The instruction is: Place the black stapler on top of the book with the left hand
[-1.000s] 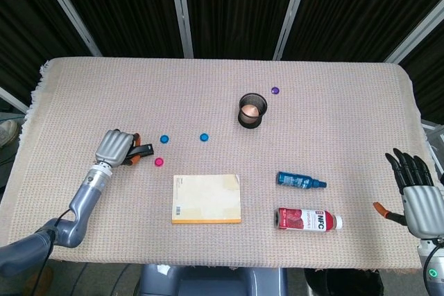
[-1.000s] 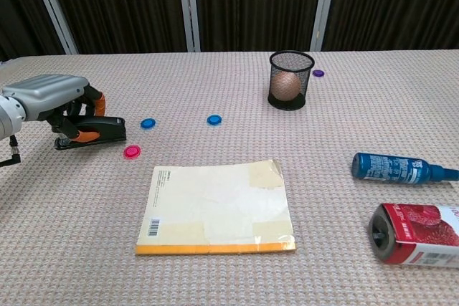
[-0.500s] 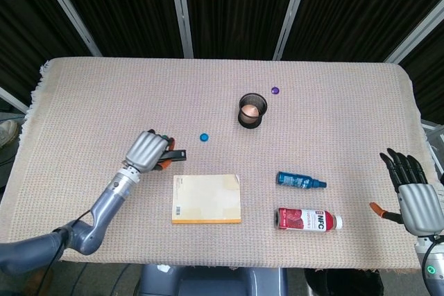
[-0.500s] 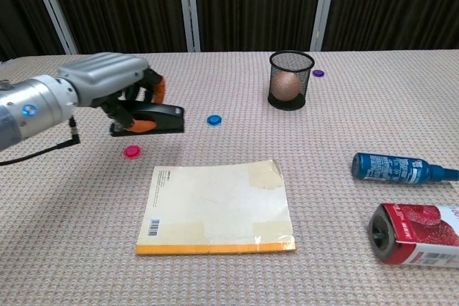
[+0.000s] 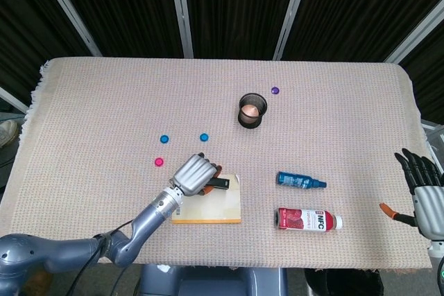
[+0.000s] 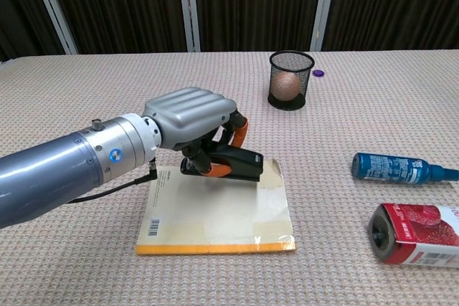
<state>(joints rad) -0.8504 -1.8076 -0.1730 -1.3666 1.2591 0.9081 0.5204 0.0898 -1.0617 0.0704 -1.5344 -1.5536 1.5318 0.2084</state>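
My left hand (image 5: pixel 193 174) (image 6: pixel 192 115) grips the black stapler (image 5: pixel 217 184) (image 6: pixel 231 165). Hand and stapler hang over the far part of the cream book (image 5: pixel 219 207) (image 6: pixel 222 216) that lies flat near the table's front edge. I cannot tell whether the stapler touches the cover. My right hand (image 5: pixel 429 197) shows at the right edge of the head view, fingers spread, holding nothing, well off to the side of the table.
A black mesh cup (image 5: pixel 251 110) (image 6: pixel 290 79) with a ball inside stands behind the book. A blue bottle (image 5: pixel 298 181) (image 6: pixel 396 168) and a red juice bottle lie to the right. Small coloured discs (image 5: pixel 164 139) dot the cloth at left.
My left hand carried the stapler from the table's left side rightward and toward the front, so it is now over the book. The right hand shifted slightly.
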